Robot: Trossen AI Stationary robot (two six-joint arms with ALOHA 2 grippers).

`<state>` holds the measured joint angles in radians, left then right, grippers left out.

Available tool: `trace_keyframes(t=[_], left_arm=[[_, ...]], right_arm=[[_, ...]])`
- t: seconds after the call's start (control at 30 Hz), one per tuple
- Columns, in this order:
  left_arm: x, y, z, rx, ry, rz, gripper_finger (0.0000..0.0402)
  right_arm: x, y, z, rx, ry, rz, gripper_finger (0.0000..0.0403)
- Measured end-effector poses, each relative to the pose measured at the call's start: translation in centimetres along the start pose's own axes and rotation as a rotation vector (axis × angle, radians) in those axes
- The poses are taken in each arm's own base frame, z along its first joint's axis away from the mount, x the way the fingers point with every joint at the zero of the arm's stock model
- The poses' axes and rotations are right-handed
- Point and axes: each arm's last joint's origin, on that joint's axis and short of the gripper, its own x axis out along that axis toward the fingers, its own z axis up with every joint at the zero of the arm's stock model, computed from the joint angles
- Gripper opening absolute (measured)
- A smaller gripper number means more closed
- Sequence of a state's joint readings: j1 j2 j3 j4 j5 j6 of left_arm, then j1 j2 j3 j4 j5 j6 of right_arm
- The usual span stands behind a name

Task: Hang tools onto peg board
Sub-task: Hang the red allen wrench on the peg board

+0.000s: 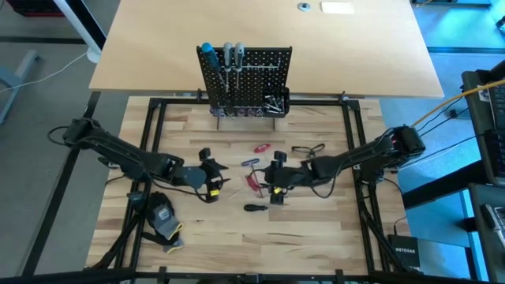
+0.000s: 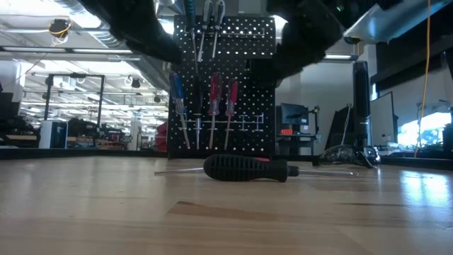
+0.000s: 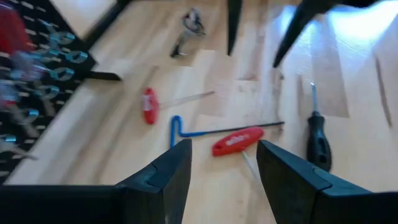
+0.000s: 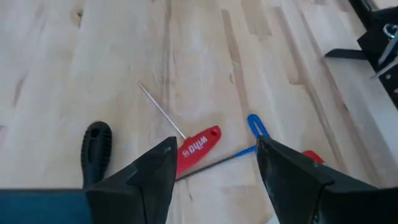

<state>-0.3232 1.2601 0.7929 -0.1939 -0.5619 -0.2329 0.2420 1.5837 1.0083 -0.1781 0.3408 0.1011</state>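
The black peg board (image 1: 245, 79) stands upright at the far middle of the table, with several screwdrivers (image 2: 212, 103) hanging on it. On the wood in front lie a red-handled screwdriver (image 3: 238, 140), a blue bent key (image 3: 186, 132), a small red T-handled key (image 3: 149, 106) and a black-handled screwdriver (image 2: 248, 168). My left gripper (image 3: 224, 168) hovers open just left of the red screwdriver. From the right, my right gripper (image 4: 214, 165) hovers open over the same red handle (image 4: 198, 149). Neither touches a tool.
A black-and-yellow glove (image 1: 163, 217) lies at the near left. Safety glasses (image 1: 309, 150) lie right of the loose tools. A black metal frame (image 1: 154, 118) borders the wood work surface. Bare wood stretches along the near edge.
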Motion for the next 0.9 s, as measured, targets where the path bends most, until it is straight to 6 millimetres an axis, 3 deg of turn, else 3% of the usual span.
trace_keyframes(t=[0.27, 0.47, 0.7, 0.9], left_arm=[[2.3, -0.2, -0.4, -0.035, 0.059, -0.111, 0.0170], [2.5, 0.3, -0.3, -0.083, 0.065, -0.121, 0.0170], [2.0, -0.8, -0.1, -0.054, 0.020, -0.167, 0.0170], [2.0, -1.8, -1.0, -0.036, 0.016, -0.199, 0.0170]], right_arm=[[0.1, -0.2, -2.8, 0.099, -0.119, 0.024, 0.0221], [0.3, -0.2, -3.1, 0.178, -0.130, 0.036, 0.0221], [0.3, -0.1, -3.1, 0.276, -0.121, 0.075, 0.0221], [1.0, 0.1, -3.2, 0.304, -0.126, 0.077, 0.0221]])
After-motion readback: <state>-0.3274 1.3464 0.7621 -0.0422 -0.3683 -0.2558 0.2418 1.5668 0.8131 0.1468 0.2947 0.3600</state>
